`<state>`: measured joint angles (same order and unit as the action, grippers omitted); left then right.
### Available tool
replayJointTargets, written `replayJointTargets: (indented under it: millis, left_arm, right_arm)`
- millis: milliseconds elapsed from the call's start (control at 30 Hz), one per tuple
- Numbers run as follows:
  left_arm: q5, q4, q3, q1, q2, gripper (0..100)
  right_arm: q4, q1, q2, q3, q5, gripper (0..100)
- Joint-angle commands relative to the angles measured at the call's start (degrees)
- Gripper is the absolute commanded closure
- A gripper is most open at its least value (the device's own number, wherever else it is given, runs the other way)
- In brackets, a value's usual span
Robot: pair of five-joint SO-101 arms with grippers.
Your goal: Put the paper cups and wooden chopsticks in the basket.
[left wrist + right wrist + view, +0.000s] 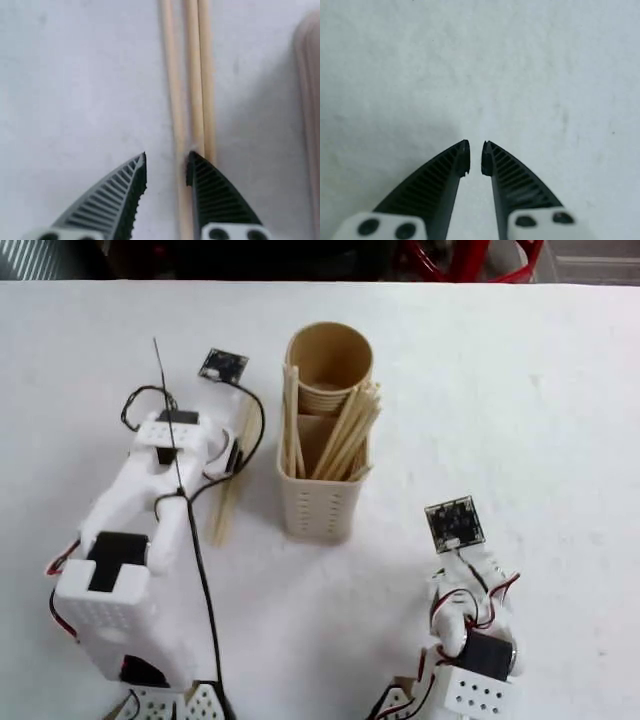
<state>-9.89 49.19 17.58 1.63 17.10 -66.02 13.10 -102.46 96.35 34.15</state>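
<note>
The left gripper [167, 161] hung low over the table [520, 390], empty, its fingers parted to a moderate gap. Under it lay the loose chopsticks [196, 90], three side by side. Their long axis ran along the line the fingers pointed, so a closing stroke would cross them squarely. The bundle was not centred in the gap, though. One stick sat inside it, close against one finger, while the other two passed under that finger's tip. Closing from there would probably have caught a single stick at best. A small sideways shift toward the pale wall blurred at the edge of that view, likely the basket, looked necessary before any pinch. From above, these sticks lay flat between the left arm and the basket [318, 505], just beside its wall. The basket stood upright and already held the stacked paper cups [330, 365] and a leaning bunch of chopsticks [345, 435]. On its far side the right gripper [475, 157] hovered over bare table, its fingers drawn to a narrow slit with nothing between them, well apart from the loose sticks. The left arm was plainly the nearer one for the pickup.
</note>
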Motion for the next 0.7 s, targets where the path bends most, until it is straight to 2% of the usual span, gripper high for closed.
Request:
replayJointTargets:
  millis: [0,267,400,533,667]
  left_arm:
    - [0.2,2.3,-4.0,-0.8,0.2,85]
    - [0.1,15.8,-21.3,-0.8,13.0,85]
    - [0.0,21.0,-29.7,-0.8,18.5,90]
    - [-0.1,24.4,-33.9,-0.8,21.5,97]
    - [-0.1,24.7,-34.2,-0.5,21.6,98]
  right_arm:
    - [-0.2,0.2,-0.3,0.5,0.3,94.2]
    - [-0.2,0.2,-0.3,0.5,0.3,94.2]
    - [-0.2,0.2,-0.3,0.5,0.3,94.2]
    - [-0.2,0.2,-0.3,0.5,0.3,94.2]
    - [-0.2,0.2,-0.3,0.5,0.3,94.2]
